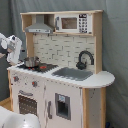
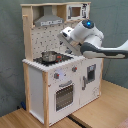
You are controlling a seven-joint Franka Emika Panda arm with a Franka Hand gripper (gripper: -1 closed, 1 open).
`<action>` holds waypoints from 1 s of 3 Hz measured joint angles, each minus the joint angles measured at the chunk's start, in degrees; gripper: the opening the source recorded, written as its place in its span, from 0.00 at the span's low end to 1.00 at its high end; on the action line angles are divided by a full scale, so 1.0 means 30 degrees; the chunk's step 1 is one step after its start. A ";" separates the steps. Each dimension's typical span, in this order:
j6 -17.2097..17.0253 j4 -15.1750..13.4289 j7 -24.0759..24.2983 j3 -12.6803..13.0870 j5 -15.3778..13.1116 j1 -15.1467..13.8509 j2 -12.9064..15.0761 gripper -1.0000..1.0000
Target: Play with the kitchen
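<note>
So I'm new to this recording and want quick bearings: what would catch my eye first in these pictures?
The toy kitchen fills both exterior views, white and pale wood, with a grey hood on top and an oven door below. A small metal pot sits on the black hob, and a black tap curves over the grey sink. In the second exterior view the white robot arm reaches in above the counter from the second exterior view's right.
</note>
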 joint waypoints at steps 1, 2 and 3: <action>-0.0800 0.1309 0.0124 0.0955 0.0396 -0.0945 0.0886 1.00; -0.1710 0.2634 0.0137 0.1811 0.0700 -0.1887 0.1689 1.00; -0.2650 0.3765 0.0105 0.2536 0.0875 -0.2807 0.2464 1.00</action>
